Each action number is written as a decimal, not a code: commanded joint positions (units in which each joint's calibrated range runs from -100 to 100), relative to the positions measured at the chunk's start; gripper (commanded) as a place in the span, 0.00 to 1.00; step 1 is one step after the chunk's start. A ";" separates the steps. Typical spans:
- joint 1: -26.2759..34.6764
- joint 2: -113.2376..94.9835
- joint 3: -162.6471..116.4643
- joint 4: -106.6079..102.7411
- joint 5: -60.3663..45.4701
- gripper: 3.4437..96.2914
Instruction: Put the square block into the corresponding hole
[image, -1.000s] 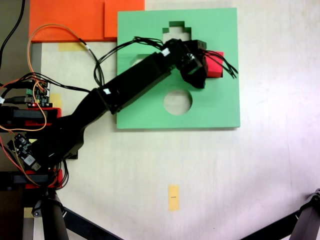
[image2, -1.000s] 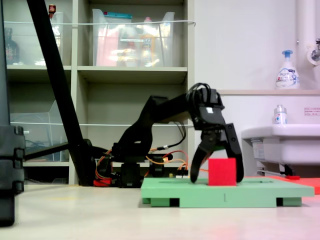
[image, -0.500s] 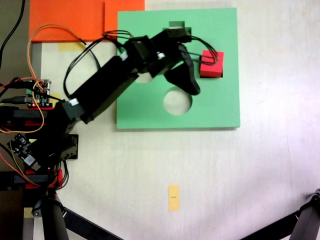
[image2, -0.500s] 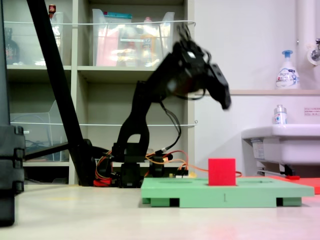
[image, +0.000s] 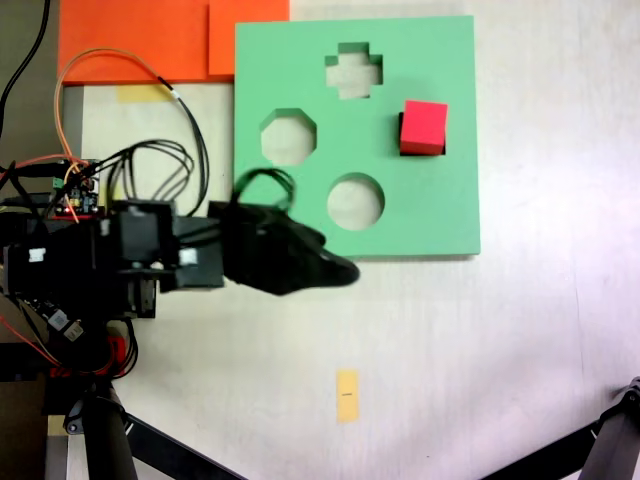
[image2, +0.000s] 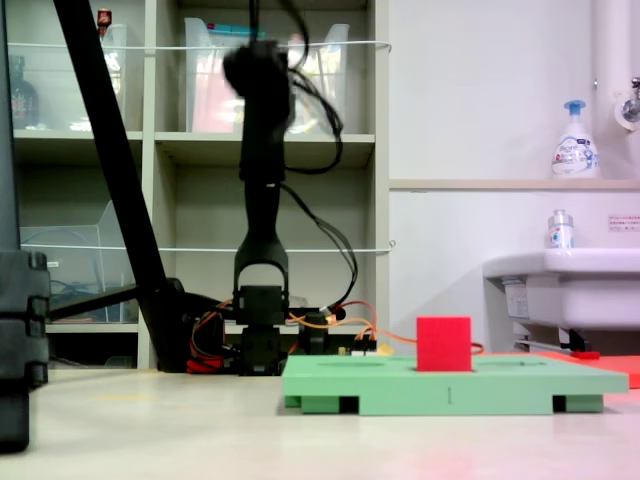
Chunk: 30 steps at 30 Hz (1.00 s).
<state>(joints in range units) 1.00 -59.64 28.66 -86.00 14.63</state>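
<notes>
First exterior view puts the square block (image: 423, 125) on the green foam board (image: 440, 215), sitting at the square cutout (image: 403, 150) on the first exterior view's right side of the board, w/ a dark sliver of the hole showing at its left and lower edges. Second exterior view shows what the top-down can't: the block (image2: 444, 344) stands proud of the board's top (image2: 520, 380), so you'd judge it resting in or on the hole, not sunk flush; how deep, can't tell. Looks small, stiff, smooth-faced and prob. light, so if you re-grip, take two opposite flat sides, square on, near mid-height; plain faces may slip under a skewed pinch. Cross cutout (image: 355, 72), octagonal cutout (image: 288, 137) and round cutout (image: 356, 201) are bare. Gripper (image: 335, 270) is well apart from the block, off the board's lower-left corner in the first exterior view; it holds nothing, but it's blurred, so can't tell if jaws are apart or together. Second exterior view shows the arm (image2: 262, 150) reared upright.
</notes>
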 joint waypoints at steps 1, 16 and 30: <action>-0.29 -23.32 -36.94 42.14 -1.51 0.60; -0.44 -40.36 -128.66 93.66 -9.04 0.57; -0.20 -40.36 -128.66 87.11 -10.26 0.49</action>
<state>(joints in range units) 0.71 -99.45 -98.92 7.59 4.96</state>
